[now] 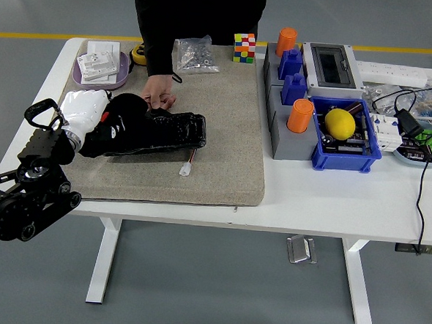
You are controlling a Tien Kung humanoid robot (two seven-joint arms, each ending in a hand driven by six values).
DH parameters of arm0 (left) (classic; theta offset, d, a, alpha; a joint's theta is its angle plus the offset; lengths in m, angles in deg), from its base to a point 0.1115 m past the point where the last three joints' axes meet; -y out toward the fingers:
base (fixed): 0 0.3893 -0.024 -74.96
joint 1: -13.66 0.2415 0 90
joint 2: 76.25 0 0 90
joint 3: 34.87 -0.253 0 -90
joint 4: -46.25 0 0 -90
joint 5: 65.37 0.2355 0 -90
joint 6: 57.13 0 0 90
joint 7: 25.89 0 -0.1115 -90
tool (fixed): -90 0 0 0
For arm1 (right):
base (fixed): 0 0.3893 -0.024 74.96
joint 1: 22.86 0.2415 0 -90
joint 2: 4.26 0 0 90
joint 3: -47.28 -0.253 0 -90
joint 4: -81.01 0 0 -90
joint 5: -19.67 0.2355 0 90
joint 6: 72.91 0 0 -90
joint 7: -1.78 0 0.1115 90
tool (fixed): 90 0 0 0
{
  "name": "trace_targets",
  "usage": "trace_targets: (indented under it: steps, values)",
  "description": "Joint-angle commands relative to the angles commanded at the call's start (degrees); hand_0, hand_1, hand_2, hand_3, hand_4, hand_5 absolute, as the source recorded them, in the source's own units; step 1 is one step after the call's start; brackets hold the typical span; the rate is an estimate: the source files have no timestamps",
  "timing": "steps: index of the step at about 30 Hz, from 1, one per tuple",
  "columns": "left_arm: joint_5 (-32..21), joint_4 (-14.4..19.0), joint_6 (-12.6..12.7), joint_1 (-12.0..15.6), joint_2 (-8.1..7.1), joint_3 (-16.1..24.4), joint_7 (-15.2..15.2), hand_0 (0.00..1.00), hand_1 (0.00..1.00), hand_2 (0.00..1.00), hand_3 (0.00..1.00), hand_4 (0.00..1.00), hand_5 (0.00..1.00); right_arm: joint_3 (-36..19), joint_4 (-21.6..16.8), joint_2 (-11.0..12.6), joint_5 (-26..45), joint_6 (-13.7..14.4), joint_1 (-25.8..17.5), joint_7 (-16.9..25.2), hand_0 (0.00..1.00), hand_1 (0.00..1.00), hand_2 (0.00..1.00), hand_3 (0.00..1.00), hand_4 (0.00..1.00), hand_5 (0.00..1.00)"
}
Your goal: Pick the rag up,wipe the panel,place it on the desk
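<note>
— Nearest the counter's (331, 206) front edge?
— Black left arm, in from the lower left, ending in a white left hand (87, 110) over the left end of the beige mat (225, 133).
— State of that hand?
— Closed down on a black rag (119, 123), fingers buried in the cloth.
— And the rag itself?
— Bunched, pressed onto the left end of the black panel (166, 133), which lies flat on the mat, long side running left to right.
— Anything beside the panel?
— Small white connector (185, 170) on a short wire, just in front of its right end.
— Further back?
— A person's hand (159, 96) resting on the panel's far edge, dark sleeve above it. Left of that, a purple tray (96, 77) holding white plates. Behind, a clear bag of hardware (195, 55) and a colour cube (243, 48).
— To the right?
— Blue bin (348, 155) with a yellow ball (339, 123), grey blocks with orange cylinders (300, 116), a grey box with a dark window (330, 66), cables at the far right.
</note>
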State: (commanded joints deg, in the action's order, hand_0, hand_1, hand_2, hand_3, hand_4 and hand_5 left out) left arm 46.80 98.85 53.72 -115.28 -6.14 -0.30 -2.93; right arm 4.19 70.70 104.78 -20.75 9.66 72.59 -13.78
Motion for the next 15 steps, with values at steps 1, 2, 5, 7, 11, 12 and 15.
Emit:
trace_targets:
  steps: [1, 2, 5, 7, 11, 12, 15]
  values:
    - [0.1, -0.1, 0.0, 0.1, -0.10, 0.4, 0.0, 0.219, 0.123, 0.456, 0.392, 0.459, 0.002, -0.1, 0.0, 0.0, 0.0, 0.0, 0.0, 0.0, 0.761, 0.708, 0.715, 0.594, 0.922, 0.574]
    - [0.3, -0.2, 0.0, 0.3, -0.16, 0.7, 0.0, 0.219, 0.123, 0.456, 0.392, 0.459, 0.002, -0.1, 0.0, 0.0, 0.0, 0.0, 0.0, 0.0, 0.761, 0.708, 0.715, 0.594, 0.922, 0.574]
    - [0.6, -0.2, 0.0, 0.5, -0.33, 1.3, 0.0, 0.220, 0.123, 0.456, 0.393, 0.459, 0.002, -0.1, 0.0, -0.1, 0.1, 0.0, -0.1, 0.0, 0.759, 0.708, 0.715, 0.594, 0.922, 0.574]
    - [0.8, -0.3, 0.0, 0.8, -0.37, 1.8, 0.1, 0.220, 0.123, 0.456, 0.393, 0.459, 0.002, -0.1, 0.0, -0.1, 0.0, 0.0, -0.2, 0.0, 0.759, 0.708, 0.715, 0.594, 0.922, 0.574]
    - [0.7, -0.6, 0.0, 1.3, -0.46, 2.0, 0.0, 0.220, 0.122, 0.456, 0.394, 0.458, 0.002, 0.1, 0.0, -0.2, 0.2, 0.1, -0.2, 0.1, 0.760, 0.708, 0.715, 0.593, 0.922, 0.574]
    - [0.6, -0.7, 0.0, 1.4, -0.50, 1.9, 0.1, 0.220, 0.122, 0.456, 0.394, 0.458, 0.002, 0.1, 0.0, -0.2, 0.3, 0.0, -0.2, 0.1, 0.760, 0.708, 0.715, 0.593, 0.922, 0.574]
    - [0.6, -0.6, 0.0, 1.5, -0.43, 2.0, 0.1, 0.220, 0.122, 0.456, 0.394, 0.458, 0.002, 0.0, 0.0, -0.1, 0.2, 0.0, -0.2, 0.0, 0.760, 0.708, 0.715, 0.593, 0.922, 0.574]
